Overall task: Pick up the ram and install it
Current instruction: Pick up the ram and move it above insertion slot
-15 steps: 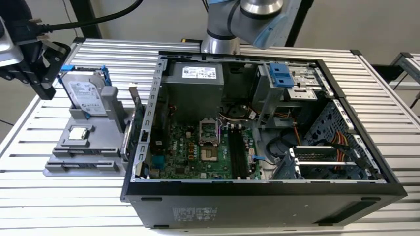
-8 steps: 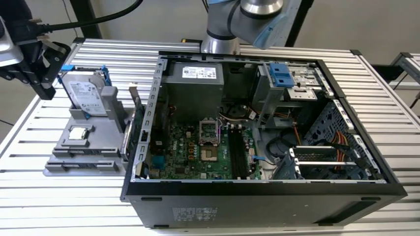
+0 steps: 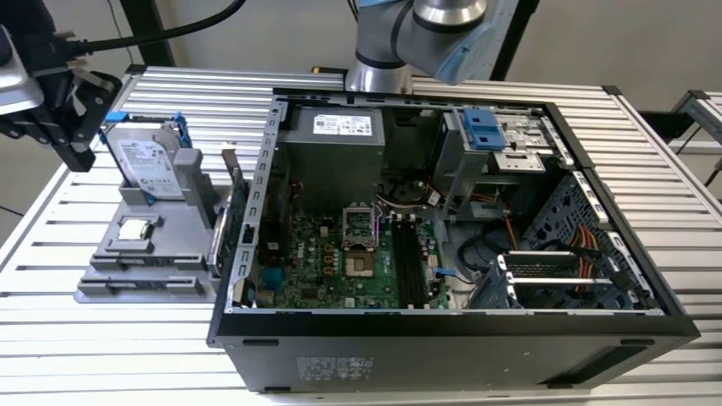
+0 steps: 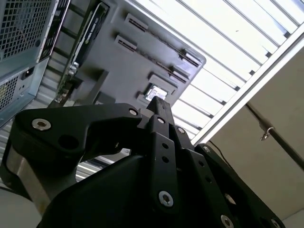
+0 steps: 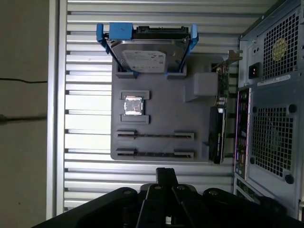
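A robot arm's black gripper point(image 5: 166, 172) hangs above the grey holder point(image 5: 166, 111), its fingers drawn together with nothing seen between them. It touches none of the parts below.

In the first wrist view, the holder's two narrow slots point(image 5: 155, 135) lie nearest the fingertips, side by side, each showing as a thin dark line. Past them sits one small square silver processor chip point(image 5: 133, 106) in its own recess. At the holder's far end, one silver hard drive point(image 5: 147, 52) stands on edge in a blue frame. One expansion card point(image 5: 216, 133) stands along the holder's edge, just beside the single open computer case point(image 5: 270, 95).

In the exterior view the gripper point(image 3: 77, 159) points downward at the exterior view's left of the hard drive, outside the case and raised off the slatted metal table point(image 3: 113, 355). The arm point(image 3: 434, 34) rises behind the case, with one grey-and-blue joint in view.

Inside the case lies the green motherboard point(image 3: 327, 262), whose long black slots point(image 3: 408, 262) run side by side, well apart from the gripper. It cannot be told whether the ram sits in those slots, and no view shows the stick clearly.
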Tool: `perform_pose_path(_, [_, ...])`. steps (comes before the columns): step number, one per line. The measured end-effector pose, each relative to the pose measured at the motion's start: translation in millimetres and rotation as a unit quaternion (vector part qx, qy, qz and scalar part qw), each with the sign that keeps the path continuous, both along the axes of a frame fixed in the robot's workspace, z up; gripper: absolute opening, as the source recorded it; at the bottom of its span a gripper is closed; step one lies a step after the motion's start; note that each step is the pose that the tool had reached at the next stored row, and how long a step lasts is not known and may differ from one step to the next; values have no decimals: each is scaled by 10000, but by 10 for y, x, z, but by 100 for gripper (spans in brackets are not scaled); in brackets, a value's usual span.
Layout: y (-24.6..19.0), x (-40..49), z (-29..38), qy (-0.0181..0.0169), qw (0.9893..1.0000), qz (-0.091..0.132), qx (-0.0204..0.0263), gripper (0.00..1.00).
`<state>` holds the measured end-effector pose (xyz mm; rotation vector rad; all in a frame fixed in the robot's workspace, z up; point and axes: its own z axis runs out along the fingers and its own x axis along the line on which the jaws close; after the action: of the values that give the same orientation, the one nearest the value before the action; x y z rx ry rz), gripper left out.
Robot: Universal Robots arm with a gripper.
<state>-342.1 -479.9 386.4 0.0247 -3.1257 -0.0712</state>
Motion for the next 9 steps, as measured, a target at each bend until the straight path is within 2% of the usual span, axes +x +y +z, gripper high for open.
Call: perform_pose_path(9, [0,0,0,0,9996,271,0,0])
